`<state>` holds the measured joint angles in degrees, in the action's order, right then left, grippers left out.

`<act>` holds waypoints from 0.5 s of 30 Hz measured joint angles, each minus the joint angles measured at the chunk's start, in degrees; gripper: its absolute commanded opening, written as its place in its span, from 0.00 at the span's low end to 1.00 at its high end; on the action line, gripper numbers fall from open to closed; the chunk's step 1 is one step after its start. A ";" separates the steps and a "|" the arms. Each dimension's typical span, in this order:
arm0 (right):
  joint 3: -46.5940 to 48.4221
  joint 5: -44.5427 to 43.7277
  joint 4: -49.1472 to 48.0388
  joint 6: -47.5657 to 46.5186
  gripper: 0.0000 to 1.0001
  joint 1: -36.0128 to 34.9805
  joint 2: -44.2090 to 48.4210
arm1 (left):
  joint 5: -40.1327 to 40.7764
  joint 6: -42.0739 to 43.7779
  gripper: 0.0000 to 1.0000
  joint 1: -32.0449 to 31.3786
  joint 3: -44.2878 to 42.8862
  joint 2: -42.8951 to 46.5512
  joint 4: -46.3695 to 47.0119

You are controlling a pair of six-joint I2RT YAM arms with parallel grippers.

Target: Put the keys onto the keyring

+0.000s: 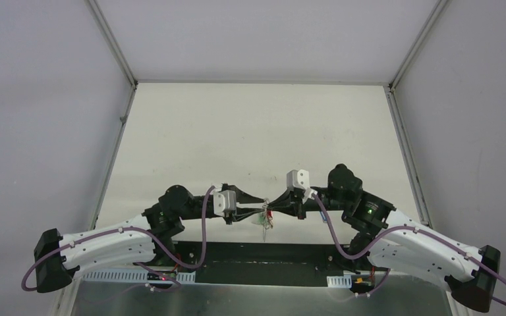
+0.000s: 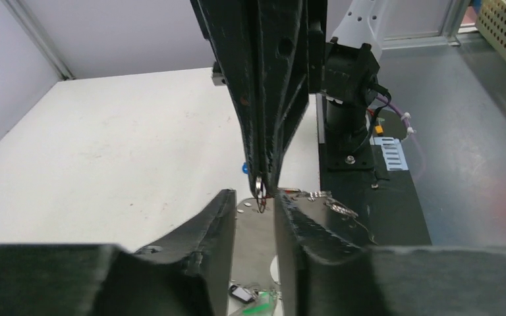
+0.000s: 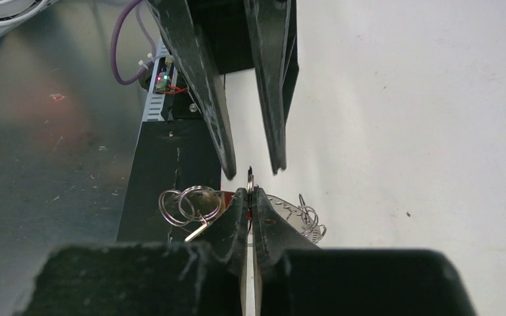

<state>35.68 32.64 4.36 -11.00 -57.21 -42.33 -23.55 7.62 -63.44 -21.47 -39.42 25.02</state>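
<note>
Where both arms meet tip to tip over the near table edge: ring handover, keys hanging below.

Left gripper [image 2: 255,201] reaches in level from the left, jaws a little apart, holding nothing; split ring [image 3: 250,175] stands in that gap, a flat face towards each left pad, apparently touching neither; right gripper [image 3: 249,195], level from the right, pinched fully together on the ring's rim; keys [image 1: 265,219] dangle just beneath; dark hoop not clearly discernible; left arm, judged nearer, need only close.
</note>
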 measured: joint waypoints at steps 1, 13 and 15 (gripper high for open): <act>0.09 -0.15 1.09 -0.04 0.00 0.00 -0.07 | 0.63 -0.28 0.38 0.00 -0.55 0.37 -1.22; 9.86 -1.90 21.07 -2.43 0.00 0.02 -7.32 | 3.93 2.54 0.47 0.02 -12.98 -0.52 -23.17; 12.15 -1.92 24.15 -2.38 0.00 0.07 -9.16 | 3.50 3.06 0.47 0.02 -14.80 -2.91 -25.55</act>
<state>47.83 30.72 28.51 -13.39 -57.14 -51.48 -20.05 10.68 -63.42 -36.27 -42.33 -0.54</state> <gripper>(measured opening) 0.012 0.473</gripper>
